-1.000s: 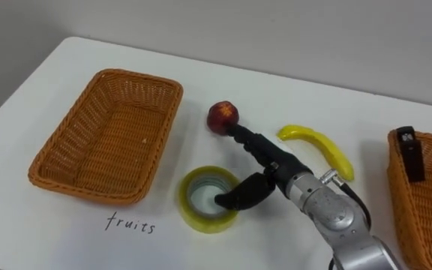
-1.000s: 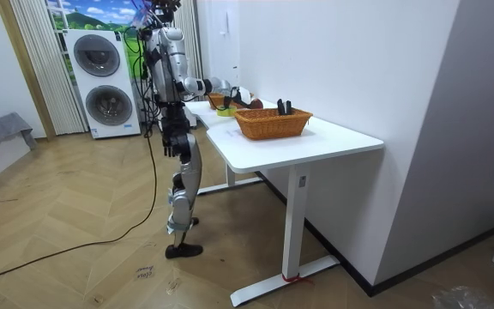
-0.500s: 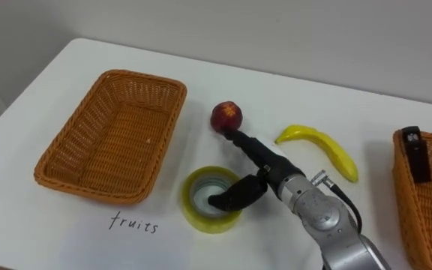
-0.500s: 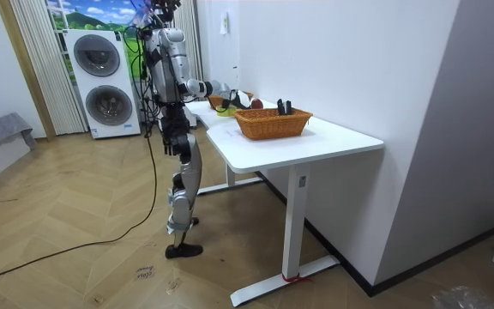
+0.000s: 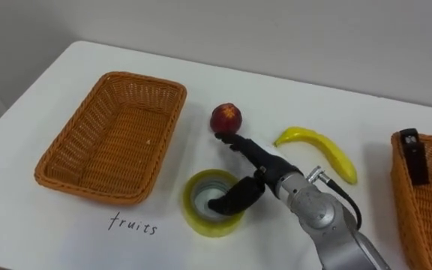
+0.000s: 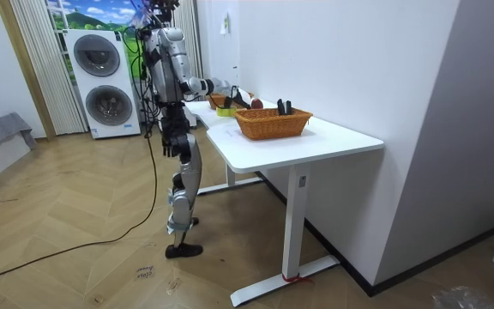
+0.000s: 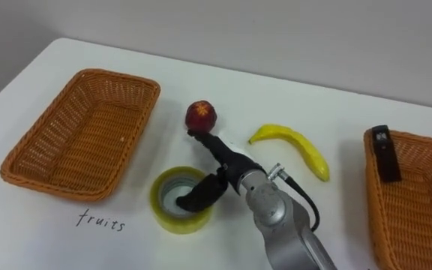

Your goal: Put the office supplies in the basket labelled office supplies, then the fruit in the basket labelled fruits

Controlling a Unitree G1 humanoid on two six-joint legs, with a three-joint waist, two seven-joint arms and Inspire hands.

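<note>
Toward the tabletop's (image 5: 43, 232) left edge sits a woven wicker basket (image 5: 88, 142). Near the front edge lies a glossy yellow tape ring (image 5: 191, 204). The right hand (image 5: 270, 174) rests its thumb inside the ring, straight fingers (image 5: 242, 144) stretched toward a round red apple (image 5: 226, 118). A curved banana (image 5: 325, 146) lies further right.

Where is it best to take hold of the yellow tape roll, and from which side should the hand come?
Probably by its wall, from above. The tape roll lies flat with the hole up, so a thumb fits inside and fingers outside. The right hand has its thumb in the hole.
</note>
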